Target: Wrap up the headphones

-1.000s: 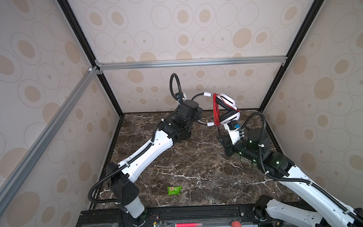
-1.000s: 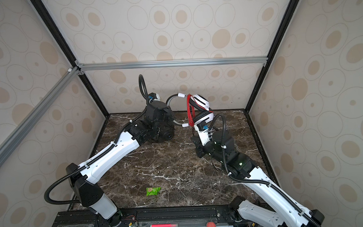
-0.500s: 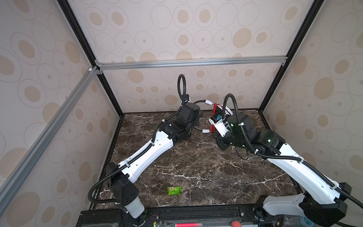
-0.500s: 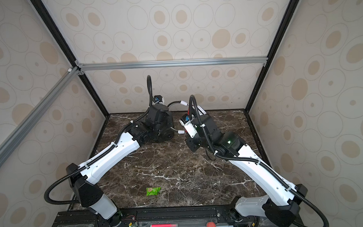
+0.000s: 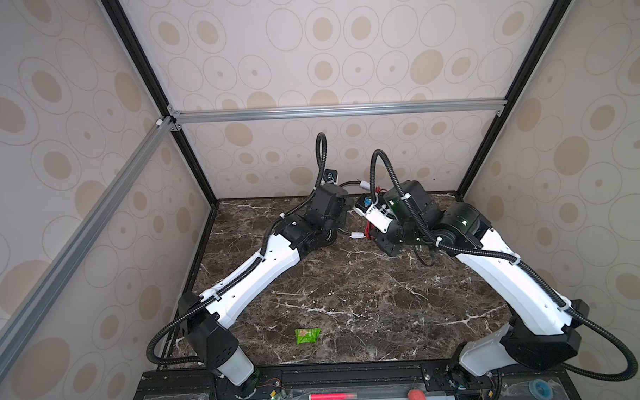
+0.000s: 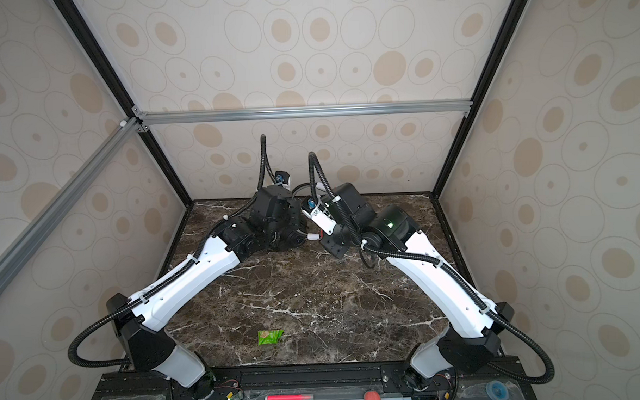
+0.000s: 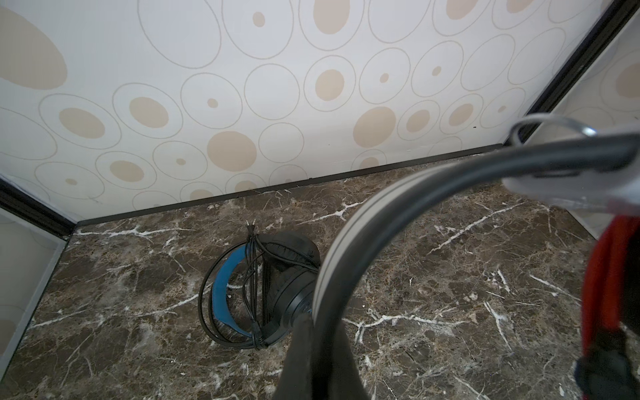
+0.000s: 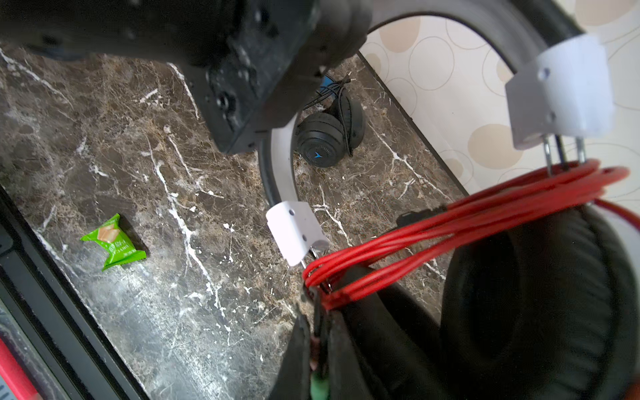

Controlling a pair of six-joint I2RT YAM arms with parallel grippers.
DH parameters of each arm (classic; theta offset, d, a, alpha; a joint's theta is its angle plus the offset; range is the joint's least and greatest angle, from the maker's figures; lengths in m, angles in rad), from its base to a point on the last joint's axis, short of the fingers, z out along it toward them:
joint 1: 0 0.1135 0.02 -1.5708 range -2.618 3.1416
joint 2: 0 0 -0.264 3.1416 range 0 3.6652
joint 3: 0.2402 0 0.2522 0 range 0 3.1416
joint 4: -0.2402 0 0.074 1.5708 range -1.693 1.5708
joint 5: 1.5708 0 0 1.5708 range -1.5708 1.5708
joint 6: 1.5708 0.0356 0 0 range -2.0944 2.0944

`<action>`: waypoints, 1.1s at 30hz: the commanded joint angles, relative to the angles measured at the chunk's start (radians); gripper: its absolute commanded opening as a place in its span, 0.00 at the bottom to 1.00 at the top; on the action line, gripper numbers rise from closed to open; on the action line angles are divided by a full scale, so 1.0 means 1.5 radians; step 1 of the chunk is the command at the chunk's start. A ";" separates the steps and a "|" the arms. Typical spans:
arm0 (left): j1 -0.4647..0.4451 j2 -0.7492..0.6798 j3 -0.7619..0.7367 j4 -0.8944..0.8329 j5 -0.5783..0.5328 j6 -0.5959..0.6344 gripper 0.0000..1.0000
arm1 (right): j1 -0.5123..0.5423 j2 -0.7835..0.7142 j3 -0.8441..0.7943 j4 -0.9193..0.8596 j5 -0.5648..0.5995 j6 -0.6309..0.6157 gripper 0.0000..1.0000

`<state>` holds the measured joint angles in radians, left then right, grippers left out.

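Note:
The white headphones hang between my two arms at the back of the table. My left gripper [image 7: 317,322] is shut on their white and black headband [image 7: 398,201]. My right gripper [image 8: 317,311] is shut on the plug end of the red cable [image 8: 450,225], which runs in several loops across the frame beside a black ear cushion [image 8: 536,294]. In both top views only white slider pieces [image 5: 357,235] [image 6: 313,236] and a bit of red show between the wrists. The black headphones [image 7: 263,291] with the blue inner band lie on the table, their black cable wound around them; the left arm hides them in both top views.
A green candy packet [image 5: 307,335] lies near the front edge of the marble table [image 5: 351,287]. The back wall stands close behind both wrists, and side walls close in the table. The left arm's wrist body [image 8: 242,69] hangs just beside the headband.
The right arm has swung over and in toward the left wrist. The white headphones have come down from a raised position and are now mostly hidden between the two wrists.

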<state>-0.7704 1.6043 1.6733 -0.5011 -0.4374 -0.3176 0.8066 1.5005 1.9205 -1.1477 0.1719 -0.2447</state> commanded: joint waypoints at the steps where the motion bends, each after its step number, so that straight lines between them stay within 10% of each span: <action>1: -0.008 -0.005 -0.001 -0.029 0.006 0.068 0.00 | 0.023 0.014 0.069 0.002 0.044 -0.048 0.00; 11: -0.017 -0.002 -0.002 -0.032 0.031 0.105 0.00 | 0.073 0.059 0.158 -0.054 0.167 -0.166 0.00; 23: -0.017 -0.024 -0.007 -0.029 0.137 0.215 0.00 | 0.091 0.003 0.104 -0.031 -0.007 -0.299 0.00; 33: -0.016 -0.076 -0.055 0.008 0.198 0.215 0.00 | 0.091 -0.042 0.029 -0.017 0.030 -0.339 0.00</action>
<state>-0.7837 1.5150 1.6054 -0.5003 -0.1944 -0.0475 0.9367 1.4952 1.9678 -1.2701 0.1978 -0.7074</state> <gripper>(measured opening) 0.067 0.087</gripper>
